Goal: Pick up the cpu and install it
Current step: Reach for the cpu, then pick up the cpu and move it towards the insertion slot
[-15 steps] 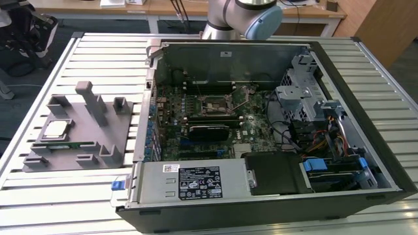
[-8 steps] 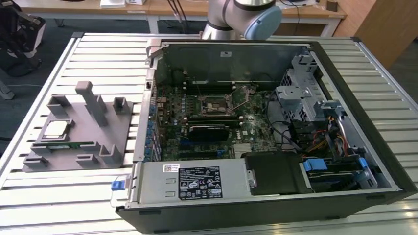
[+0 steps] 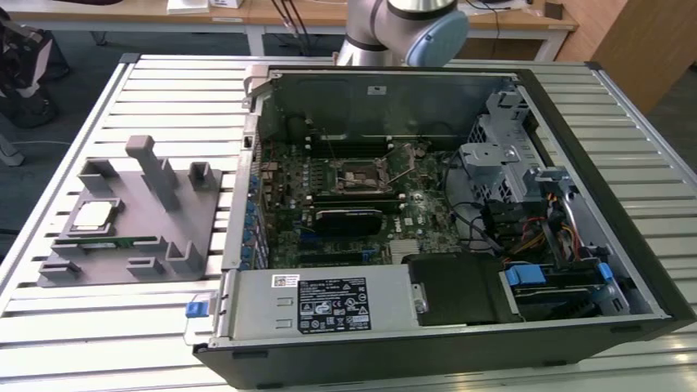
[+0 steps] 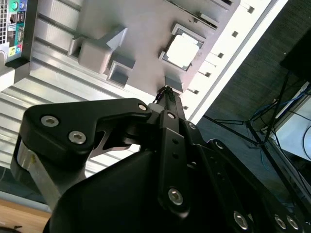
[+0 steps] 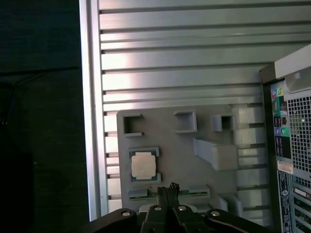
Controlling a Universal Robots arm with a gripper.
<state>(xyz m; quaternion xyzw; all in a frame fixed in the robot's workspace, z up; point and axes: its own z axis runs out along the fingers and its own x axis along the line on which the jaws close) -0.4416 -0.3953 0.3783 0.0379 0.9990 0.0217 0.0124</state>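
Fingers (image 5: 164, 194) pinched together high above the table, cpu (image 5: 144, 165) seated in tray (image 5: 181, 156).

In the first wrist view the tool (image 5: 168, 188) hides the middle of the memory stick (image 5: 140, 193) (both ends show).

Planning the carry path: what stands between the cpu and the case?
In the exterior view, the holder's tall gray post and a shorter block stand between the cpu and the case.
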